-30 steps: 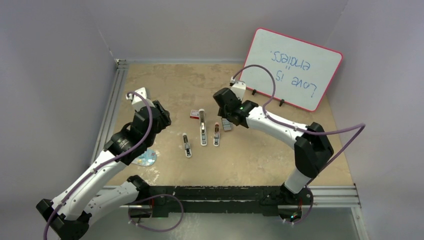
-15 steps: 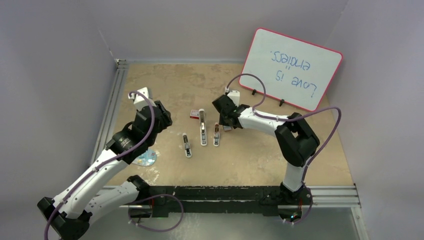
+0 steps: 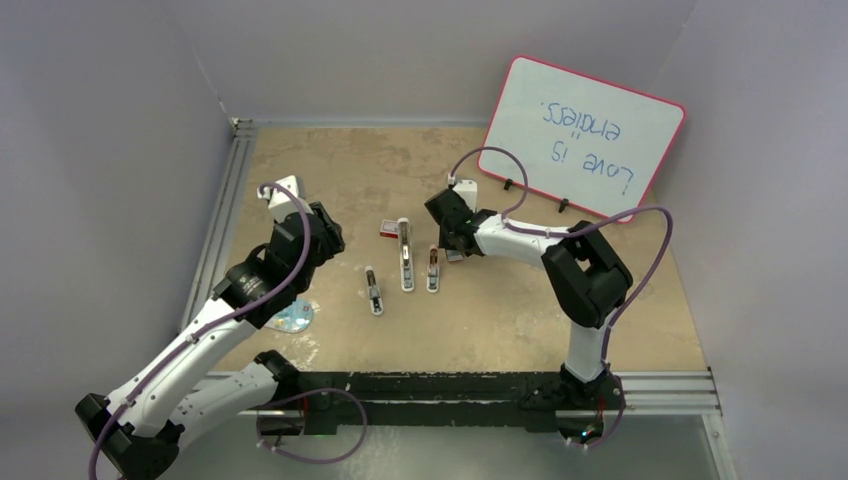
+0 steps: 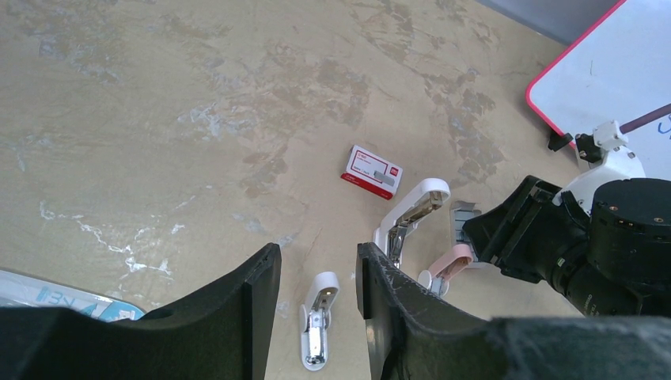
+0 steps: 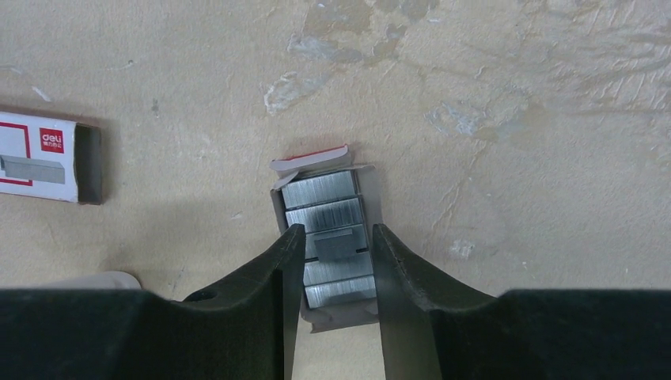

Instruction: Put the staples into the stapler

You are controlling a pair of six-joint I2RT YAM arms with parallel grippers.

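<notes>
The staples (image 5: 320,192) are silvery strips lying in an open card tray; they also show in the left wrist view (image 4: 465,214). My right gripper (image 5: 334,231) is open and low over them, a finger on each side of the tray. The red box sleeve (image 5: 43,154) lies empty to the left, and shows from above (image 3: 386,230). A pink stapler (image 3: 433,268) lies beside the tray. A larger white stapler (image 3: 405,255) lies open next to it. My left gripper (image 4: 316,269) is open and empty, above a small white stapler (image 4: 319,321).
A whiteboard (image 3: 585,135) with a red frame leans at the back right. A disc (image 3: 293,318) lies on the table under my left arm. An aluminium rail (image 3: 225,215) runs along the left edge.
My right arm has folded in, and its gripper has shifted slightly left and lower onto the tray of staples. My left arm has barely moved.
</notes>
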